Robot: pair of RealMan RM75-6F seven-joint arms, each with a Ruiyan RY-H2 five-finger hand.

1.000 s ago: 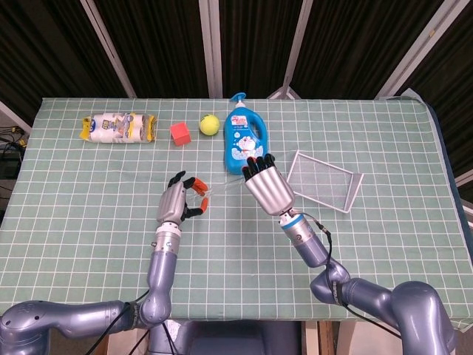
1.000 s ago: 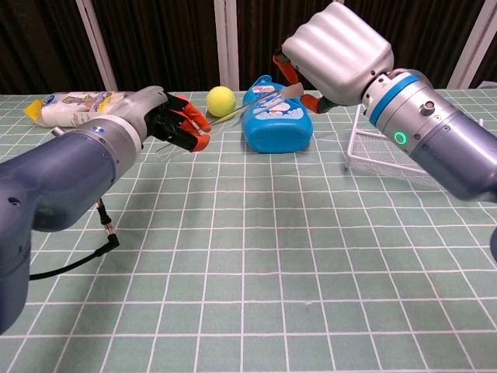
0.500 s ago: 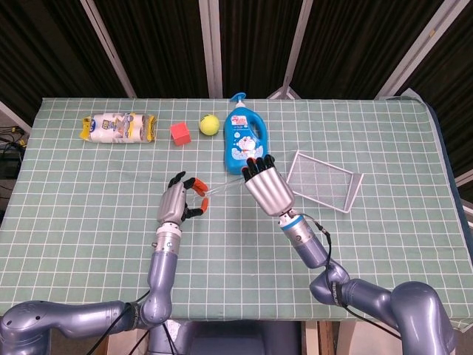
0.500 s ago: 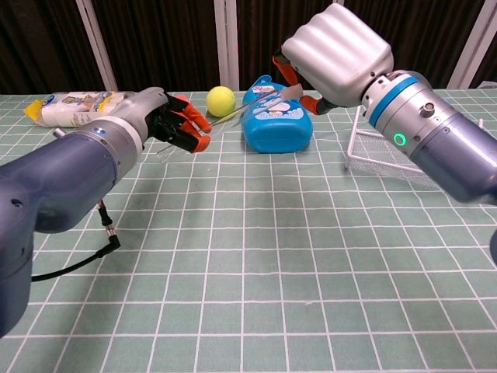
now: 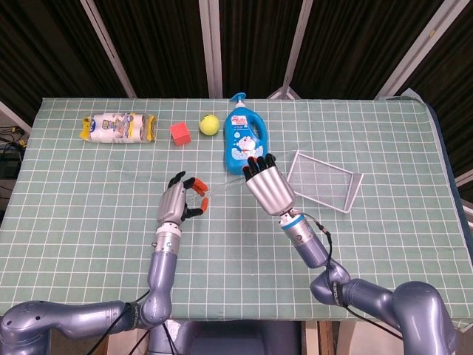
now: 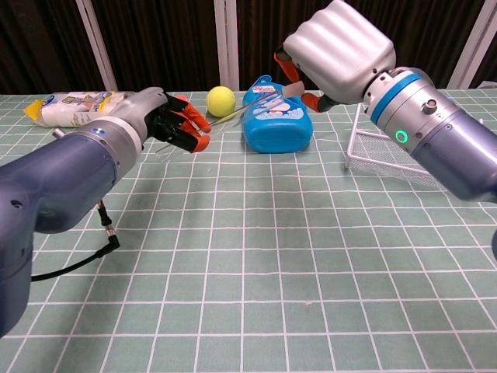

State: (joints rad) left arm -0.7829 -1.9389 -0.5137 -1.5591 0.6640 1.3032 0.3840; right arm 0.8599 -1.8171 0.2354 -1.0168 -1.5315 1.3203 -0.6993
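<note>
Clear strip (image 6: 239, 113) spans the gap above the surface (image 5: 89, 222), in front of the detergent bottle (image 5: 239, 142). The left hand (image 5: 179, 201) pinches one end with curled fingers, and the right hand (image 5: 267, 188) appears to pinch the other. The strip is judged light, thin, bendable and slippery, so it is best held by its ends.

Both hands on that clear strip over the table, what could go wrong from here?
The thin clear strip spans from the left hand to the right hand; uneven motion might bend it or pull it from one hold. The right hand sits close to the blue detergent bottle, so a forward move may knock it toward the tennis ball.
</note>
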